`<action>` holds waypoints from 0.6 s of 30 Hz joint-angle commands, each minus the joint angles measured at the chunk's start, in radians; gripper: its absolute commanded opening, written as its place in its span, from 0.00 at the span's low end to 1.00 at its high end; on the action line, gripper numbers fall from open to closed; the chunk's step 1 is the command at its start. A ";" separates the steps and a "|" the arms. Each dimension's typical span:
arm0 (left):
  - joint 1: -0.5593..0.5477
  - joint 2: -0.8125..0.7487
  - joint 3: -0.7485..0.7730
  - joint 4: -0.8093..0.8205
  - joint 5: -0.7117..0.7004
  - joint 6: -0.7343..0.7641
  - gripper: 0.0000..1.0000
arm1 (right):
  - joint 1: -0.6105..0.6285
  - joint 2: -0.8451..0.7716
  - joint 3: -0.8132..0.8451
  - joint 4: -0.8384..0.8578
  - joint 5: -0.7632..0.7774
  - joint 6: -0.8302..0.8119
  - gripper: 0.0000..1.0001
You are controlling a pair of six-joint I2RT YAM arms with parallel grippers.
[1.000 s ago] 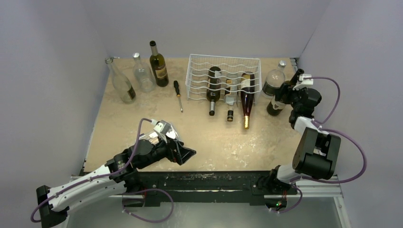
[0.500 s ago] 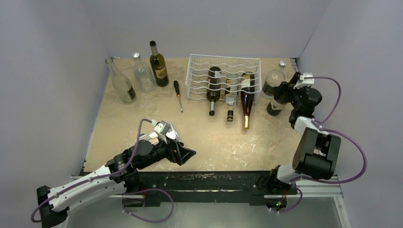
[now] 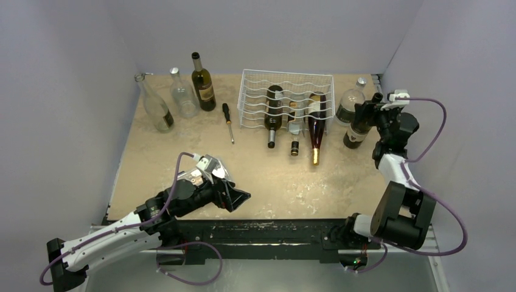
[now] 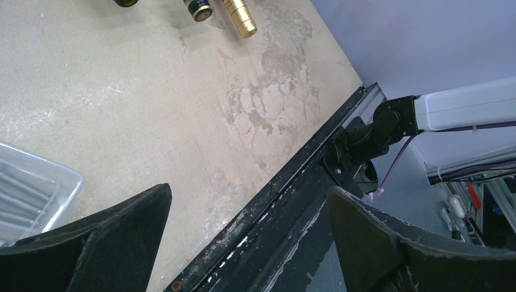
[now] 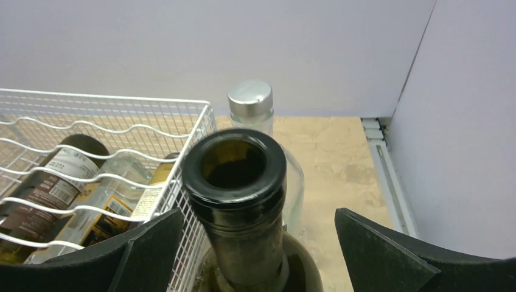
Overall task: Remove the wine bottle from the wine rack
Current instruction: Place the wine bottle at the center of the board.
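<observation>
Bright, even, diffuse light, faint soft shadows, crisp focus in every view.

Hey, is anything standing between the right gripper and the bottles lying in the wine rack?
Yes. An upright dark bottle stands with its neck inside the open right gripper, just right of the wine rack. It sits between the gripper and the nearest lying bottle.
</observation>
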 commanded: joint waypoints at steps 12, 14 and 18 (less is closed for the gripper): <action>-0.001 -0.001 -0.008 0.033 -0.007 -0.034 1.00 | -0.003 -0.239 0.011 -0.065 -0.050 -0.039 0.99; -0.001 0.002 -0.009 0.037 -0.007 -0.035 1.00 | -0.002 -0.255 0.032 -0.103 -0.054 -0.039 0.99; -0.001 0.010 -0.007 0.042 -0.001 -0.036 1.00 | -0.002 -0.275 0.070 -0.180 -0.068 -0.039 0.99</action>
